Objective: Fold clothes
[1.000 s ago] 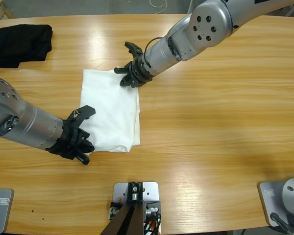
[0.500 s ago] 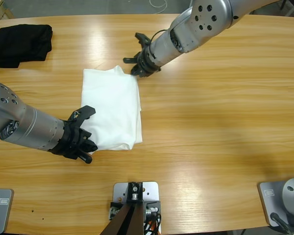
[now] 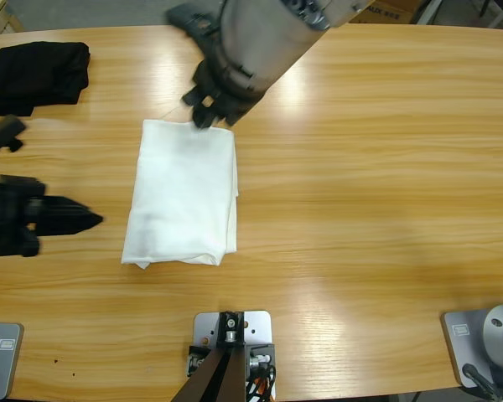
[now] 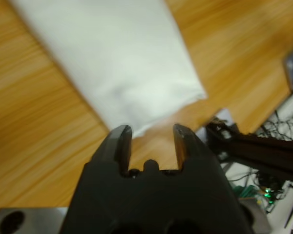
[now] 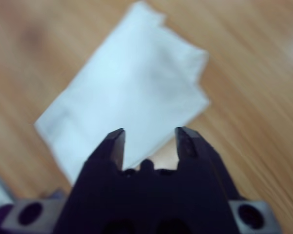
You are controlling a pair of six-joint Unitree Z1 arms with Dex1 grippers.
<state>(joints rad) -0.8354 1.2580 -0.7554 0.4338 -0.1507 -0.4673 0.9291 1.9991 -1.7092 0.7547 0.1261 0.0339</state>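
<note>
Left gripper [image 3: 67, 220]: near edge, apart from the shirt, jaws spread and empty.
T-shirt [image 3: 184, 194]: folded rectangle on the table [image 3: 369, 167], mid-left.
Right gripper [image 3: 208, 105]: above the far edge, jaws spread, empty.
Black garment [image 3: 35, 75]: far left corner.
Risk: a descending jaw could snag and undo the fold.
Hidden: chest lettering, collar.

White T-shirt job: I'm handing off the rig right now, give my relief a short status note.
Left gripper: open, holding nothing, off the shirt's near end.
Right gripper: open, holding nothing, above the shirt.
White T-shirt: folded into a narrow rectangle, flat mid-table, untouched.
Black garment: far left corner, apart.
Done: shirt folded lengthwise.
Left: probably a final crosswise fold, if a smaller bundle is wanted.
</note>
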